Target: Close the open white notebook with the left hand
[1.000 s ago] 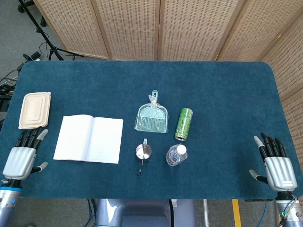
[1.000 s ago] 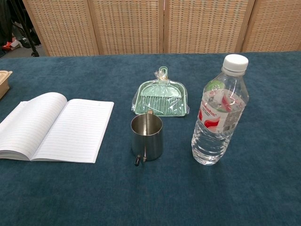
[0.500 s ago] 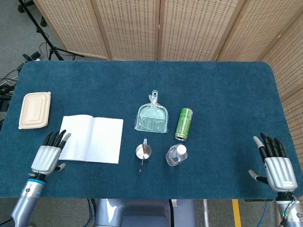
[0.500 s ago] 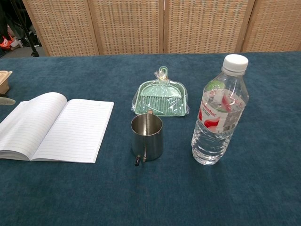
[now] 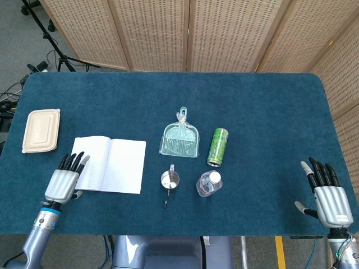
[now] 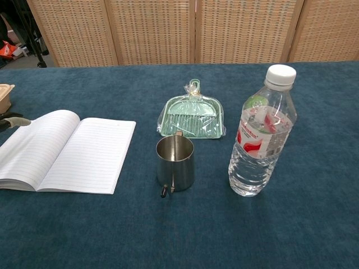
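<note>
The white notebook (image 5: 109, 165) lies open and flat on the blue table, left of centre; the chest view shows its lined pages (image 6: 67, 151). My left hand (image 5: 63, 179) hovers over the near left corner of the left page, fingers apart and pointing away from me, holding nothing. In the chest view only a fingertip of the left hand (image 6: 14, 121) shows at the left edge. My right hand (image 5: 327, 196) hovers open near the table's front right edge, far from the notebook.
A beige lidded box (image 5: 40, 130) sits left of the notebook. A steel cup (image 5: 169, 180), a water bottle (image 5: 209, 184), a green can (image 5: 218, 147) and a bagged green dustpan (image 5: 180, 139) stand at mid-table, right of the notebook.
My left hand has moved right and forward from the table's left edge until it covers the notebook's near left corner. The right hand and the notebook have not moved.
</note>
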